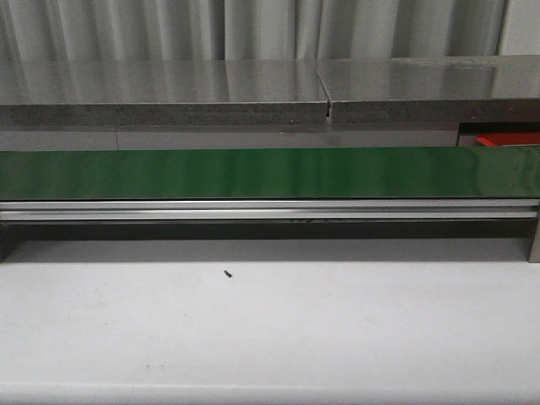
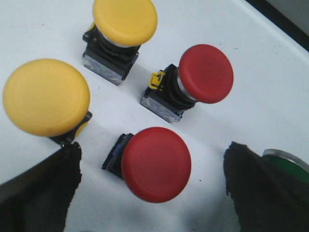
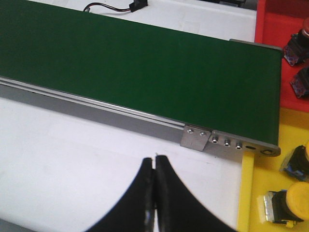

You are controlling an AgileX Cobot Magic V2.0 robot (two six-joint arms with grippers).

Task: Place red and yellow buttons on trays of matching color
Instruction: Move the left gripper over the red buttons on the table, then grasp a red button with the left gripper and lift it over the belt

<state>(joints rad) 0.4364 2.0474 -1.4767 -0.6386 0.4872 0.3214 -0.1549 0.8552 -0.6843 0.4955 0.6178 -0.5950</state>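
In the left wrist view, two red buttons (image 2: 156, 164) (image 2: 205, 73) and two yellow buttons (image 2: 46, 96) (image 2: 124, 20) lie on the white table. My left gripper (image 2: 153, 166) is open, its black fingers (image 2: 38, 193) standing either side of the nearer red button without touching it. My right gripper (image 3: 155, 160) is shut on nothing above the white table, short of the belt's end. Beside that end sit the red tray (image 3: 270, 19), holding red buttons (image 3: 298, 41), and the yellow tray (image 3: 251, 193), holding yellow buttons (image 3: 289, 203). Neither gripper shows in the front view.
A green conveyor belt (image 1: 253, 173) on a metal frame crosses the table. A green button (image 2: 289, 164) is partly hidden behind my left gripper's right-hand finger. A small dark screw (image 1: 228, 272) lies on the white table. The red tray's corner (image 1: 506, 139) shows at far right.
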